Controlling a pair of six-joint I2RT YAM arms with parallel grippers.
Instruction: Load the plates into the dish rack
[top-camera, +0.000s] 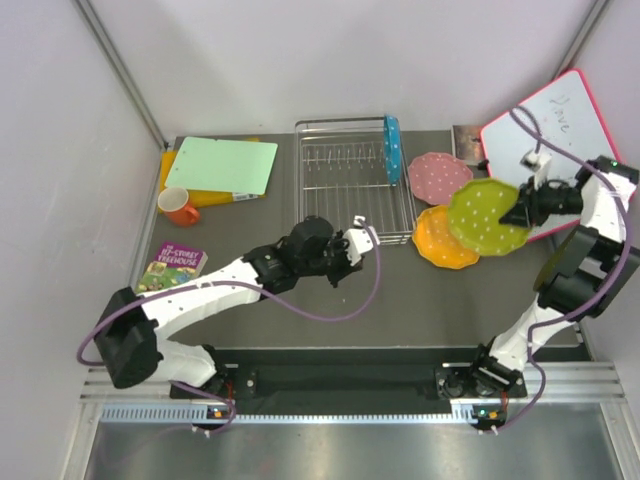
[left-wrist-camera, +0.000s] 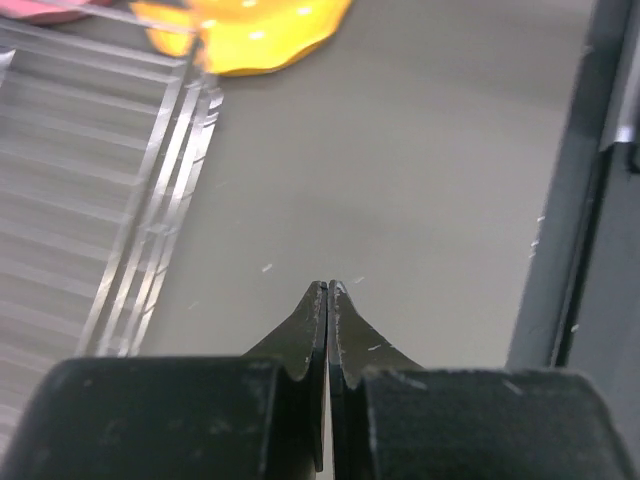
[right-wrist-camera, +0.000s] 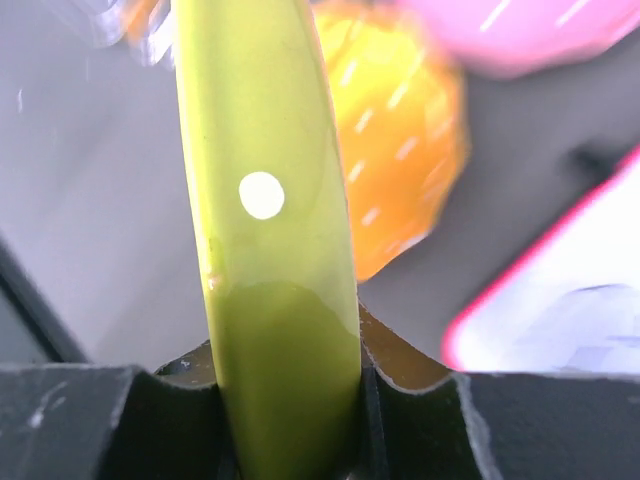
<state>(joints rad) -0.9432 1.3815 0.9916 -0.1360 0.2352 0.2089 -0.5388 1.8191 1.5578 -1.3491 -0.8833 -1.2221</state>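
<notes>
My right gripper (top-camera: 522, 208) is shut on the rim of the yellow-green plate (top-camera: 485, 216), holding it lifted above the table; in the right wrist view that plate (right-wrist-camera: 270, 220) runs edge-on between the fingers. Below it lie the orange plate (top-camera: 440, 243) and the pink plate (top-camera: 440, 176), both flat on the table right of the dish rack (top-camera: 340, 180). The blue plate (top-camera: 394, 148) stands upright in the rack's right end. My left gripper (top-camera: 358, 240) is shut and empty, raised well above the table just in front of the rack; its wrist view shows the rack's wire edge (left-wrist-camera: 150, 240) and the orange plate (left-wrist-camera: 250, 30).
A green cutting board (top-camera: 222, 165) lies over a yellow one at the back left, with an orange cup (top-camera: 178, 206) and a booklet (top-camera: 172, 268) in front of it. A pink-framed whiteboard (top-camera: 555, 130) leans at the back right, close to my right arm.
</notes>
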